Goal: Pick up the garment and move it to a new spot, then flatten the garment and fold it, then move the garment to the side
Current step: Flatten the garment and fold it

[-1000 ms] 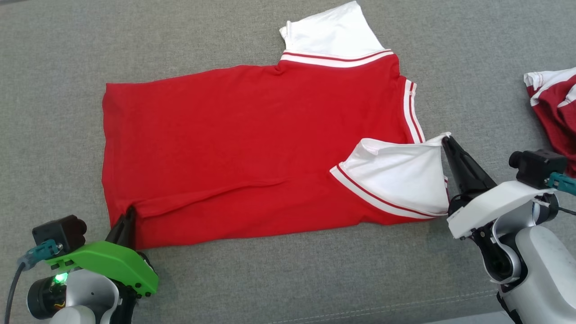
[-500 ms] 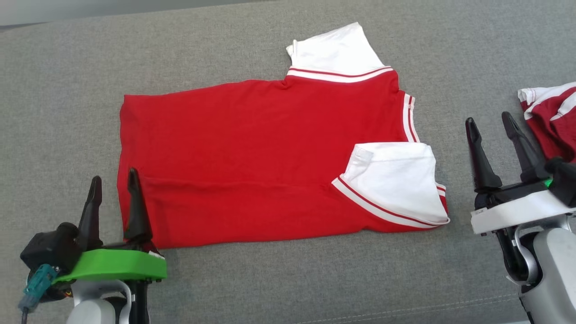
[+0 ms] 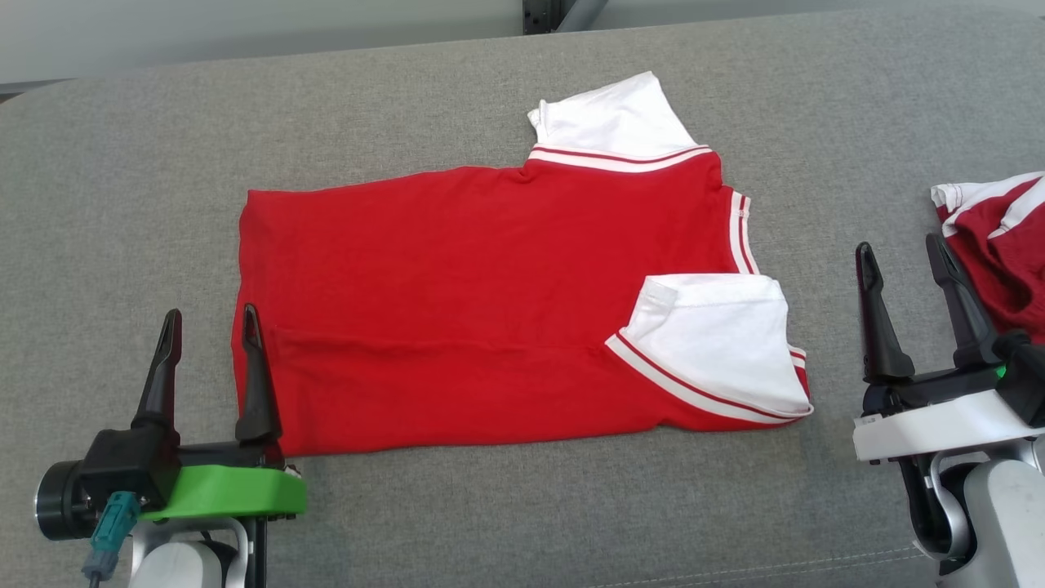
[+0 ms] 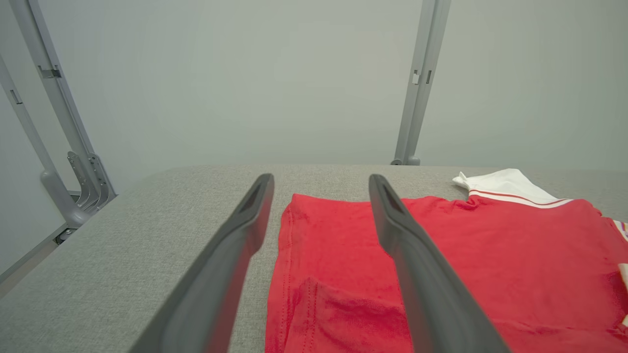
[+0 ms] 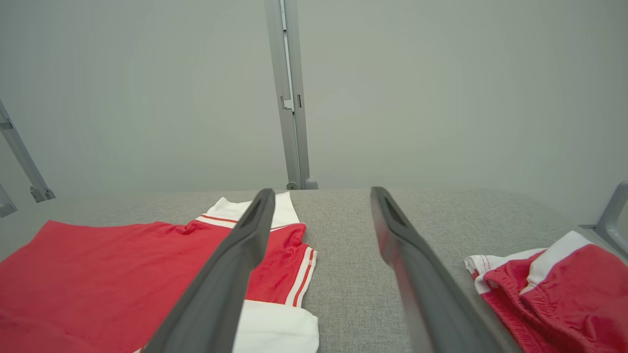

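Red cloth with white sleeves, the garment (image 3: 457, 310) lies flat on the grey table (image 3: 122, 204). Its long axis runs side to side across the head view, hem toward the robot's left and collar end toward its right. The near sleeve (image 3: 718, 343) is folded in over the body. The far sleeve (image 3: 616, 114) juts out at the back edge.

The left gripper (image 3: 210, 312) stands at the near hem corner, jaws spread wide and holding nothing. Its inner finger overlaps the hem's edge, though whether it touches the cloth cannot be told. The right gripper (image 3: 898, 242) is likewise spread and empty. It sits just beyond the collar end, apart from the shirt, between it and a second, darker red garment (image 3: 1000, 237) at the table's right edge.

Each arm thus has one end of the long axis ahead of its jaws, the left arm being the closer to its corner. That placement would probably suit a next fold taken from the ends.

A second ago both jaws were pinched on the cloth, the left on the hem corner and the right on the lifted sleeve edge. Both have since let go and drawn back, and the sleeve now lies flat. The head camera has also tilted up, bringing the table's far edge into view.
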